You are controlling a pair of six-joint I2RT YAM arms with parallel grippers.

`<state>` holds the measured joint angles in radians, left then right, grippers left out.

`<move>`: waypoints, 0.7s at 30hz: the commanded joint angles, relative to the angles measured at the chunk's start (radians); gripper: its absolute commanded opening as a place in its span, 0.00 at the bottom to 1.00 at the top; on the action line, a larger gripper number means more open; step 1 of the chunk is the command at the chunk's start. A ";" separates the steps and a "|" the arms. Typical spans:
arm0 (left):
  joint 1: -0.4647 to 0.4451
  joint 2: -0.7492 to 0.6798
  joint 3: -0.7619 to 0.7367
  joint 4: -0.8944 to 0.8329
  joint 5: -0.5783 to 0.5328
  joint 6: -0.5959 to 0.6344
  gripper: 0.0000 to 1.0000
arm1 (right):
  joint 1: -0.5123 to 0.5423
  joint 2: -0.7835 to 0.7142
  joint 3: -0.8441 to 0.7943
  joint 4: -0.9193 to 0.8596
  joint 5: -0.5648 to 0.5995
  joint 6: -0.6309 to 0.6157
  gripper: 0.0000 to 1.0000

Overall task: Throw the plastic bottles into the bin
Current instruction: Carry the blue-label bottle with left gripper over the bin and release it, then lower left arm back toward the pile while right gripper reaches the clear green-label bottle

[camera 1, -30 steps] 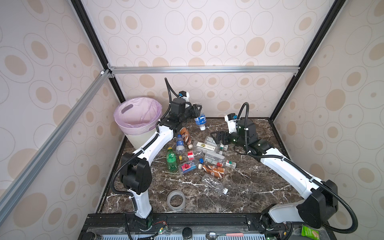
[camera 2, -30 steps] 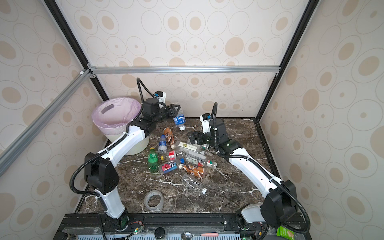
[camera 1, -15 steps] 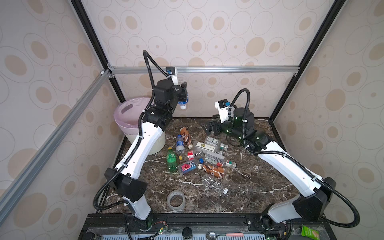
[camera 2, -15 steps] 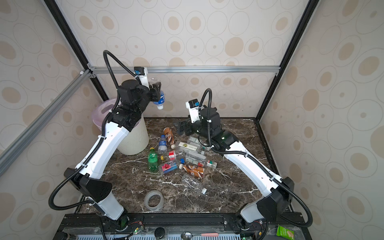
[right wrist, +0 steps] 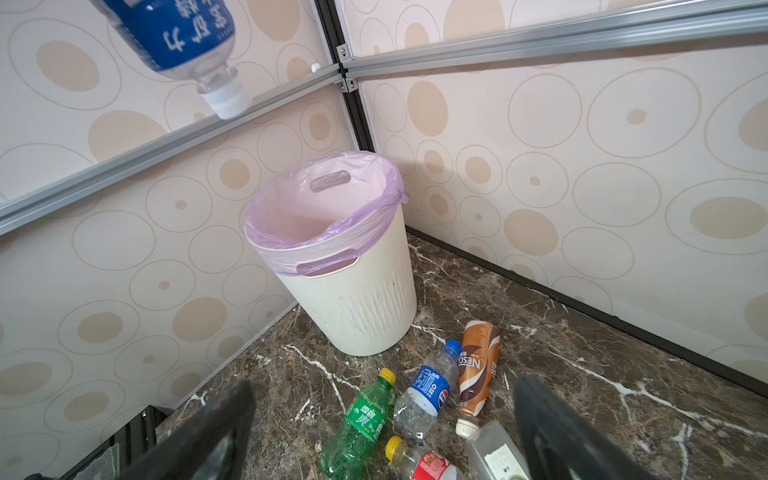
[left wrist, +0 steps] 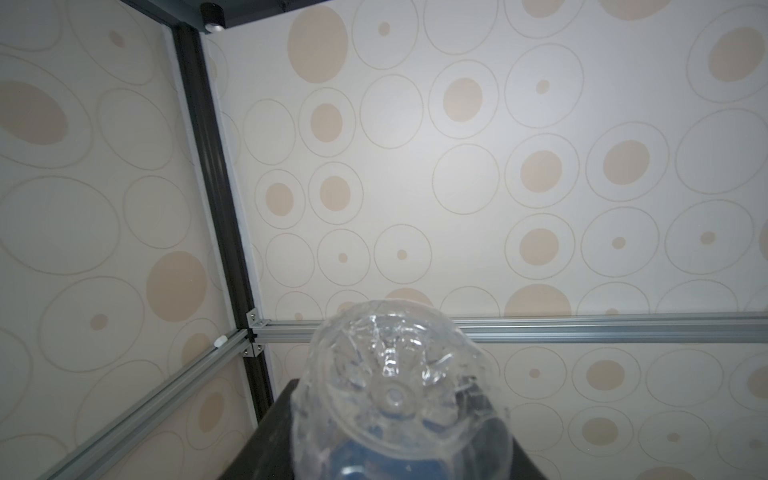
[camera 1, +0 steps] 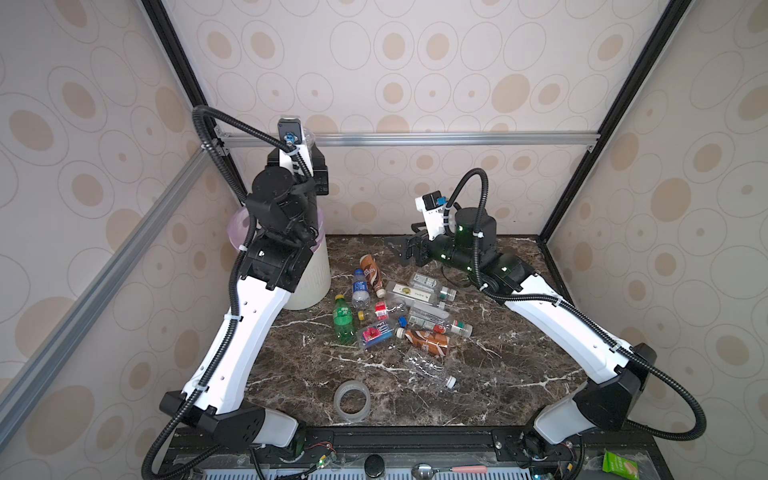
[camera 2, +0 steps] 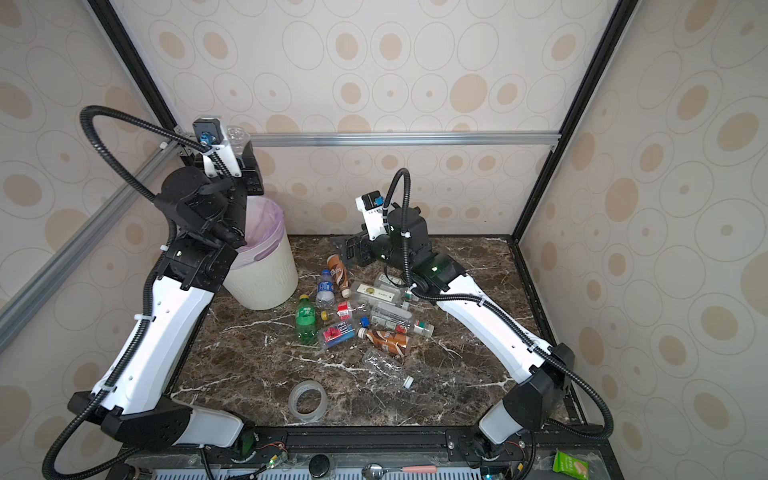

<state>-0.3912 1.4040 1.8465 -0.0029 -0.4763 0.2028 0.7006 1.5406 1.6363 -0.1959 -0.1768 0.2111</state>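
Observation:
My left gripper (camera 1: 311,153) is raised high near the back left corner, above the bin (camera 1: 312,283), and is shut on a clear plastic bottle (left wrist: 395,395) with a blue label (right wrist: 178,37). The bottle hangs cap down, its base toward the wrist camera. The cream bin (right wrist: 353,299), lined with a pink bag, stands upright. Several more plastic bottles lie in a heap mid-table, among them a green one (camera 1: 343,320), a brown one (camera 1: 371,270) and a blue-labelled one (right wrist: 426,392). My right gripper (right wrist: 380,432) hovers open over the heap's far edge with nothing between its fingers (camera 1: 405,251).
A clear tape ring (camera 1: 352,401) lies near the front edge of the marble table (camera 1: 519,374). An aluminium rail (camera 1: 457,139) runs along the back wall at the height of the left gripper. A crumpled clear bottle (camera 1: 428,368) lies apart from the heap.
The left arm has risen further with the blue-labelled bottle and swung left to high above the bin. The right gripper has lifted a little and stayed open.

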 commanded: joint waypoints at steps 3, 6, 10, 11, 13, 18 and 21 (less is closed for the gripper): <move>0.071 0.009 -0.046 0.060 -0.019 0.026 0.46 | 0.010 0.015 0.020 -0.001 -0.009 0.002 1.00; 0.151 0.027 -0.136 0.029 0.010 -0.075 0.47 | 0.009 0.018 0.016 -0.006 -0.011 0.010 1.00; 0.253 0.116 -0.120 -0.142 0.046 -0.215 0.73 | 0.009 -0.003 -0.014 -0.007 -0.010 0.011 1.00; 0.255 0.133 -0.088 -0.186 0.053 -0.223 0.88 | 0.010 -0.008 -0.020 -0.006 -0.005 0.010 1.00; 0.255 0.124 -0.047 -0.214 0.106 -0.246 0.99 | 0.010 -0.015 -0.033 -0.008 0.006 0.005 1.00; 0.241 0.067 -0.038 -0.183 0.207 -0.292 0.99 | 0.010 -0.008 -0.044 0.006 0.001 0.022 1.00; 0.224 0.067 -0.020 -0.210 0.228 -0.301 0.99 | 0.009 -0.007 -0.053 0.012 -0.001 0.029 1.00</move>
<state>-0.1551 1.5257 1.7561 -0.2138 -0.3012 -0.0566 0.7013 1.5497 1.5982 -0.1978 -0.1795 0.2268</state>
